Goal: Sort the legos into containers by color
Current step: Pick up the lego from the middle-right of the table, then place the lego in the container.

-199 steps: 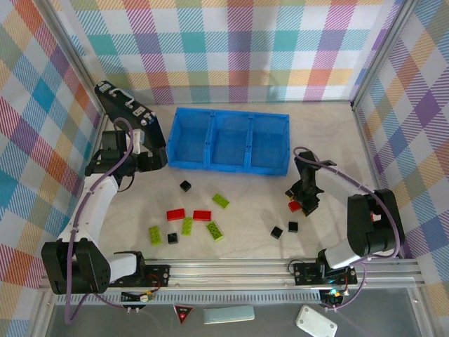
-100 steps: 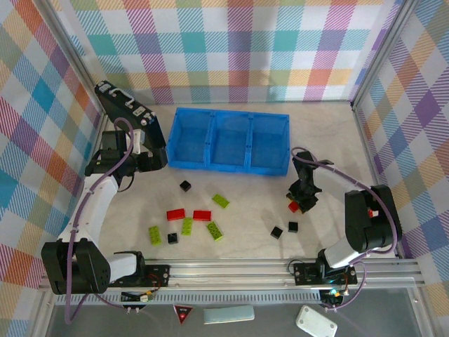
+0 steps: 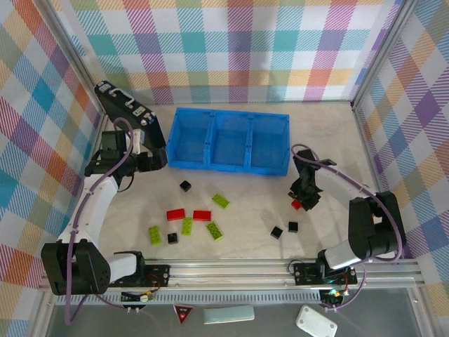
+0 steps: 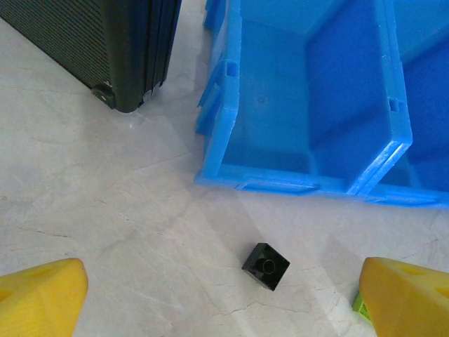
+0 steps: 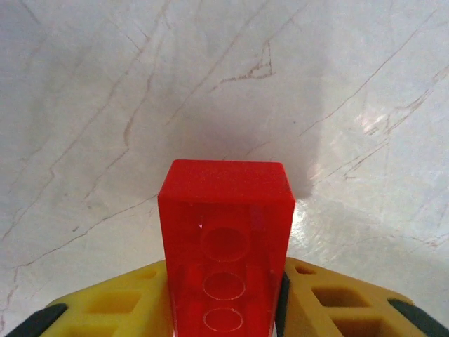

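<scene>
My right gripper [image 3: 299, 203] is shut on a red lego [image 5: 224, 246], held between its yellow fingers [image 5: 105, 309] just above the table; the same red lego [image 3: 297, 205] shows right of the tray's near corner. The blue tray [image 3: 229, 139] has three compartments with nothing in them. My left gripper [image 4: 217, 302] hangs open by the tray's left end, with a black lego [image 4: 266, 265] on the table between its fingertips. Scattered on the table are two red legos [image 3: 175, 214] [image 3: 202, 215], several green legos [image 3: 221, 201] and black legos [image 3: 185, 186] [image 3: 277, 232] [image 3: 292, 227].
A black case [image 3: 126, 112] lies at the left, close to the left arm, and its corner [image 4: 119, 49] sits beside the tray's left wall [image 4: 219, 105]. Checked walls close in the table on three sides. A metal rail [image 3: 231, 270] runs along the near edge.
The right gripper has closed on the red lego. The left arm has not moved.
</scene>
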{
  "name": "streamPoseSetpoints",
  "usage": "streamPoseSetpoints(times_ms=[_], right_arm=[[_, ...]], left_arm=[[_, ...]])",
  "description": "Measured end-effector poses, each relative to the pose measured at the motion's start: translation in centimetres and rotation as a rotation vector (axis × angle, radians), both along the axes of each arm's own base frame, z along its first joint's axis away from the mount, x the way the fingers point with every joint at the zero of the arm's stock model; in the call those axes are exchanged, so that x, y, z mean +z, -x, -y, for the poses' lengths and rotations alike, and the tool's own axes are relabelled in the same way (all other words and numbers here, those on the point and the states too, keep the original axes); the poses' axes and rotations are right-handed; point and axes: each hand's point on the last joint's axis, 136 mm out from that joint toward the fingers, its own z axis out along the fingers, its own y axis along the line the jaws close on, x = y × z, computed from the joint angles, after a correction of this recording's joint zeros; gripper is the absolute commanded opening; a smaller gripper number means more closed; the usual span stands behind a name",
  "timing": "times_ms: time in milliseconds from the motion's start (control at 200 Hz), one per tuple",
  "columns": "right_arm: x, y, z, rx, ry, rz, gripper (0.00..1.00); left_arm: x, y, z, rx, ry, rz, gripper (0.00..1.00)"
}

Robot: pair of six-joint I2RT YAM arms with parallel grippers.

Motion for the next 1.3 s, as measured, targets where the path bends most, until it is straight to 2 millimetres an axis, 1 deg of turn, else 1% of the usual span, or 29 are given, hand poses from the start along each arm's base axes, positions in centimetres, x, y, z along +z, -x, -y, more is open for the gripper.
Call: streamPoseSetpoints(times_ms=[165, 265, 305, 490, 665, 775, 910, 1095, 1190, 1305], right_arm=[[1.6, -0.7, 0.7, 0.093, 0.052, 0.038, 0.41], [3.0, -1.6, 0.4, 0.183, 0.053, 0.083, 0.40], [3.6, -2.0, 0.2, 0.224, 0.050, 0.105, 0.38], [6.5, -4.0, -1.9, 0.420, -0.015, 0.192, 0.36], [9.8, -6.1, -4.2, 0.561, -0.088, 0.287, 0.36], [11.0, -7.5, -5.3, 0.619, -0.115, 0.317, 0.36], [11.2, -9.2, -6.4, 0.671, -0.136, 0.317, 0.36], [10.2, -11.8, -7.3, 0.736, -0.134, 0.278, 0.35], [9.6, -12.8, -7.4, 0.766, -0.117, 0.255, 0.35], [8.8, -13.5, -6.8, 0.792, -0.072, 0.216, 0.35]], left_arm=[[0.0, 0.0, -0.1, 0.005, -0.005, 0.001, 0.99], [0.0, 0.0, -0.1, 0.005, -0.005, 0.001, 0.99], [0.0, 0.0, -0.1, 0.005, -0.005, 0.001, 0.99], [0.0, 0.0, -0.1, 0.005, -0.005, 0.002, 0.99], [0.2, 0.1, -0.1, 0.005, -0.005, 0.007, 0.99], [0.2, 0.1, -0.1, 0.005, -0.005, 0.007, 0.99], [0.3, 0.2, -0.1, 0.005, -0.005, 0.011, 0.99], [0.2, 0.4, -0.1, 0.005, -0.005, 0.009, 0.99], [0.1, 0.4, -0.1, 0.005, -0.005, 0.009, 0.99], [0.1, 0.4, -0.1, 0.005, -0.006, 0.009, 0.99]])
